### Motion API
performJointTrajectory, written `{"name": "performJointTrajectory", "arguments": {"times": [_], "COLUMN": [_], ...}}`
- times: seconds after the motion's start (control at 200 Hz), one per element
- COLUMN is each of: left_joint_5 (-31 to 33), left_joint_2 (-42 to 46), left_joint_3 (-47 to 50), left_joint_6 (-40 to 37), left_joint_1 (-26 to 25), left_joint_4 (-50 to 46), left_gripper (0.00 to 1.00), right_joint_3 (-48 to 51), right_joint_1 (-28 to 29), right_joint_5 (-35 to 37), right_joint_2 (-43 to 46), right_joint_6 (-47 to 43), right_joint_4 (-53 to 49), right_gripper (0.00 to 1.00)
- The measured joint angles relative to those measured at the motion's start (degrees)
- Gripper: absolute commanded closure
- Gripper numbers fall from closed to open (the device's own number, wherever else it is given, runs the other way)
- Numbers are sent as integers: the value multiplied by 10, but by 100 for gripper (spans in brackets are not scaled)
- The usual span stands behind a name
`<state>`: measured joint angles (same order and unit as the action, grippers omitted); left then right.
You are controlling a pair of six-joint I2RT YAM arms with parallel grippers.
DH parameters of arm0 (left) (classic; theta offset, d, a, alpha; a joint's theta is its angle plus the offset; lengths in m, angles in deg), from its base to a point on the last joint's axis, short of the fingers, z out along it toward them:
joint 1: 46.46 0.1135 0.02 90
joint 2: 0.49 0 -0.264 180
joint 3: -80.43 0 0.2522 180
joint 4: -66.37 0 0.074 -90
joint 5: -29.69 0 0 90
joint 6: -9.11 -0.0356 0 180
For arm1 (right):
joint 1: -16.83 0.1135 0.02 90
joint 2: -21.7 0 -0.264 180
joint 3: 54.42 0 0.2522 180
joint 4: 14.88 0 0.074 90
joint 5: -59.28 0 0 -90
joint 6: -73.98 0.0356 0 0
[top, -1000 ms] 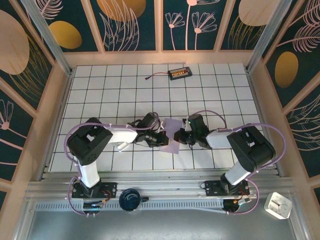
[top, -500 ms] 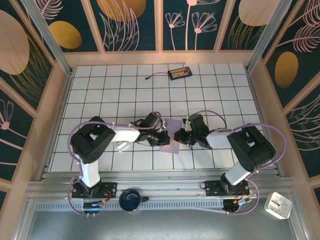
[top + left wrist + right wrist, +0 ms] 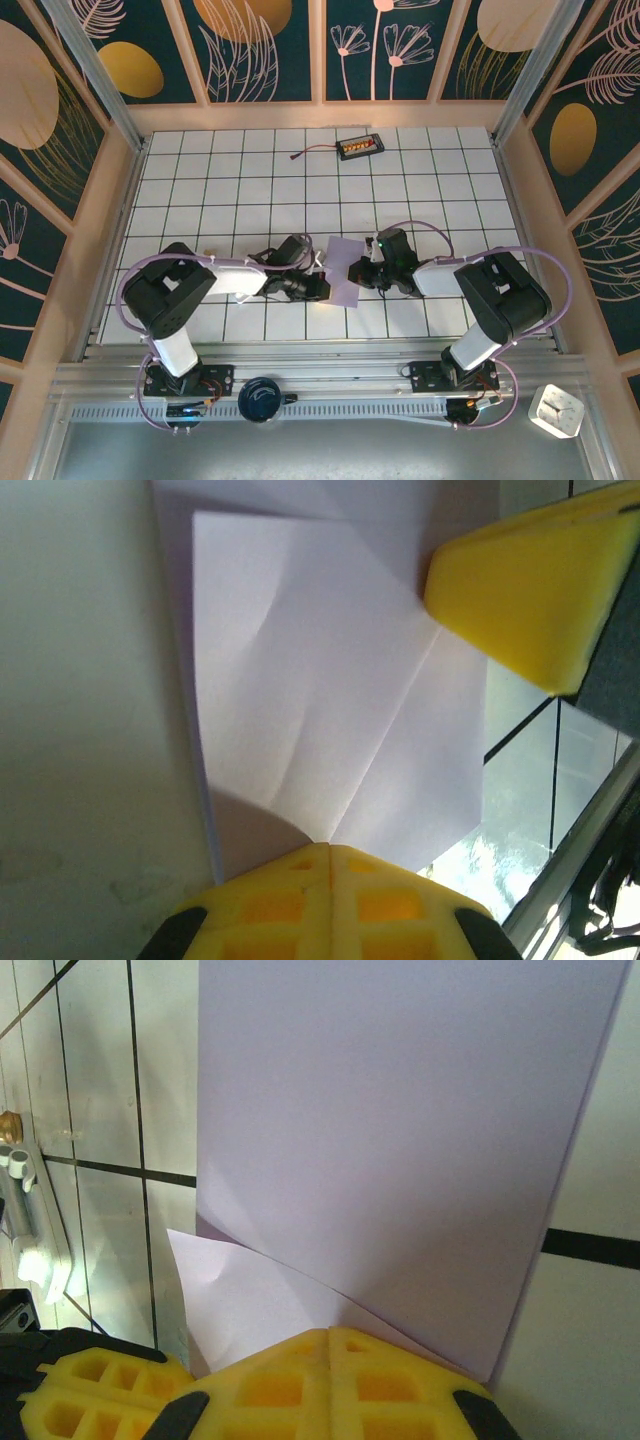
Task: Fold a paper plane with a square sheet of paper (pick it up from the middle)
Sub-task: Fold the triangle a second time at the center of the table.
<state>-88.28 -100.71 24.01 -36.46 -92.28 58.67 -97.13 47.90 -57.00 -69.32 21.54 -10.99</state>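
The square sheet of paper (image 3: 345,268) is pale lavender and lies partly folded on the white tiles between the two arms. In the left wrist view the paper (image 3: 320,670) shows diagonal creases, and my left gripper (image 3: 330,852) is shut on its near edge. My left gripper (image 3: 317,287) comes in from the left. My right gripper (image 3: 358,271) comes in from the right and is shut on the paper's (image 3: 400,1130) right side. A folded flap (image 3: 235,1295) lifts beside the right gripper (image 3: 330,1335). No finished plane shape is visible.
A black box with orange connectors (image 3: 358,147) and its cable lie at the table's back. A small silvery-white piece (image 3: 25,1225) sits on the tiles left of the paper. A dark round object (image 3: 262,398) rests on the front rail, and a white device (image 3: 556,410) sits at the bottom right.
The left arm has swung toward the near-left, and its gripper has slid a little toward the near edge along the paper's left side. The right arm stays put.
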Motion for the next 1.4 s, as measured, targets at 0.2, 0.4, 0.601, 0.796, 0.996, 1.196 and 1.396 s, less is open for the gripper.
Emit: {"name": "performJointTrajectory", "arguments": {"times": [0.2, 0.4, 0.601, 0.796, 0.996, 1.196, 1.396], "left_joint_5": [-14, -37, -52, -24, 17, 33, 38], "left_joint_2": [32, 85, 125, 97, 14, -37, -66], "left_joint_3": [51, 101, 89, 9, -75, -89, -100], "left_joint_6": [8, 14, 23, 20, 3, -15, -24], "left_joint_1": [5, 16, 16, 16, 17, 29, 34], "left_joint_4": [32, 11, -2, 2, -3, -16, -18], "left_gripper": [100, 96, 74, 75, 91, 98, 100], "right_joint_3": [0, 0, -16, -56, -51, -7, 32], "right_joint_1": [0, -3, -10, -25, -34, -31, 31], "right_joint_5": [-6, -10, -28, -50, -28, 30, 70], "right_joint_2": [0, 0, -5, -1, 102, 204, 228], "right_joint_6": [-7, -17, -62, -134, -124, -63, 17], "right_joint_4": [-2, -2, -27, -110, -180, -237, -252], "right_gripper": [100, 100, 100, 97, 86, 76, 66]}}
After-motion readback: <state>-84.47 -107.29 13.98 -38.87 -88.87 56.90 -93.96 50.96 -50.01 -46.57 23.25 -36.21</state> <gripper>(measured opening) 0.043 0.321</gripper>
